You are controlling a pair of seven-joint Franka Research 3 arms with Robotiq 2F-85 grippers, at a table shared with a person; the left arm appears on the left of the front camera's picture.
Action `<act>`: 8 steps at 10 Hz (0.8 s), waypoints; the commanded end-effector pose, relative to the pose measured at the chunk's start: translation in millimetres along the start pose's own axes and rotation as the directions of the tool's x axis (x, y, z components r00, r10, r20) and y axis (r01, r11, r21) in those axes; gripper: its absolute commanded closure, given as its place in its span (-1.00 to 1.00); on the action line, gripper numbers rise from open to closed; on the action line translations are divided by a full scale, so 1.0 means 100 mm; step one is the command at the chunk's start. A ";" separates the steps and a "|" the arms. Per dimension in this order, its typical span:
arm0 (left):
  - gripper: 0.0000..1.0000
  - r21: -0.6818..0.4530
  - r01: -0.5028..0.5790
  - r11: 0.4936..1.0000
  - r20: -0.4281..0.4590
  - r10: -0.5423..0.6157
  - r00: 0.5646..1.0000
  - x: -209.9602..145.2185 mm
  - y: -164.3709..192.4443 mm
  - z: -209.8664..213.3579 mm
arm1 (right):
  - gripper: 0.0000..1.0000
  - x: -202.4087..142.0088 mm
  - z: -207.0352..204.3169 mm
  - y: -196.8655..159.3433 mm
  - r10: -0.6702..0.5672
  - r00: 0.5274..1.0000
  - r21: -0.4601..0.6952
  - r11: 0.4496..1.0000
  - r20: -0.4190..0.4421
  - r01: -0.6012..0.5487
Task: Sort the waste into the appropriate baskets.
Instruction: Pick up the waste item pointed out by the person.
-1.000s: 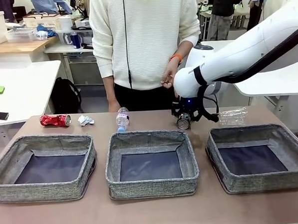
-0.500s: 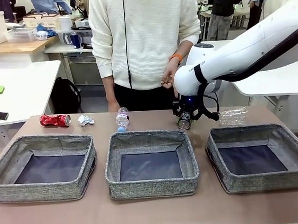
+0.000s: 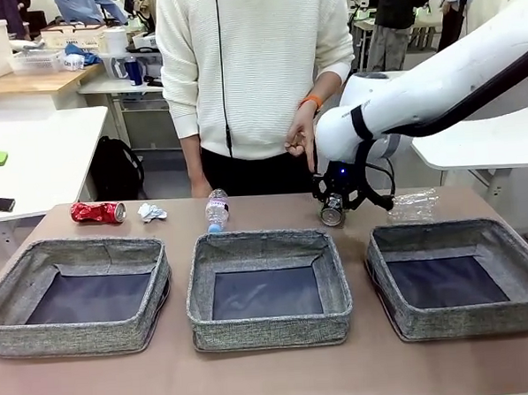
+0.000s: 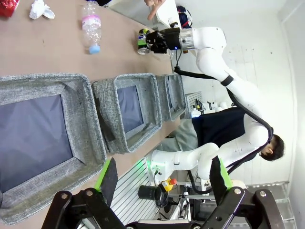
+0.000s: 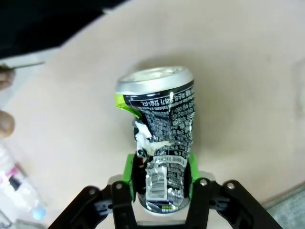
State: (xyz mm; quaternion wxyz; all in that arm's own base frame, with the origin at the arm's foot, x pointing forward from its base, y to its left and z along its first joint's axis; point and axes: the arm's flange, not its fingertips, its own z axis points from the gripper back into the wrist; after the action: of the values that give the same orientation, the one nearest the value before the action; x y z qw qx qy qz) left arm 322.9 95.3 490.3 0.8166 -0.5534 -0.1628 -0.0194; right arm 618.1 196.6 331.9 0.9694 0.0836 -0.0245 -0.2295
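Dark can (image 3: 332, 215) held clamped in right pincer (image 5: 159, 177) near table's (image 3: 256, 375) far edge, behind gap between middle basket (image 3: 265, 242) and right basket (image 3: 456, 233). Can's long axis noted in line with fingers (image 5: 127, 167), lid end outward. Left pincer (image 4: 162, 179) apart, empty, well away.

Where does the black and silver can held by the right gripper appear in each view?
Front view: black and silver can right of centre, in the right gripper.
Left wrist view: top centre, far off.
Right wrist view: centre, between green pads.
Shared landmark: the blue-capped clear bottle.
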 end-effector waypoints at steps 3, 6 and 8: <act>-1.00 -0.018 0.022 1.000 0.008 -0.022 1.000 0.00 0.00 -0.01 | 1.00 -0.94 1.32 -0.65 0.112 0.991 0.132 0.986 -0.074 -0.102; -1.00 -0.018 0.022 1.000 0.008 -0.022 1.000 0.00 0.00 -0.01 | 1.00 -2.07 1.55 -0.84 0.454 0.891 0.063 0.889 0.000 -0.453; -1.00 -0.018 0.022 1.000 0.008 -0.022 1.000 0.00 0.00 -0.01 | 1.00 -1.78 1.61 -0.74 0.305 0.950 0.058 0.952 -0.068 -0.302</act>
State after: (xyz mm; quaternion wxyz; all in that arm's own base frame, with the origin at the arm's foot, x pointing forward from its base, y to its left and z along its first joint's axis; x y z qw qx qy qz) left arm 322.7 95.5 490.5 0.8165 -0.5535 -0.1631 -0.0194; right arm 376.5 200.8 472.4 0.9950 0.0978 -0.0174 -0.0142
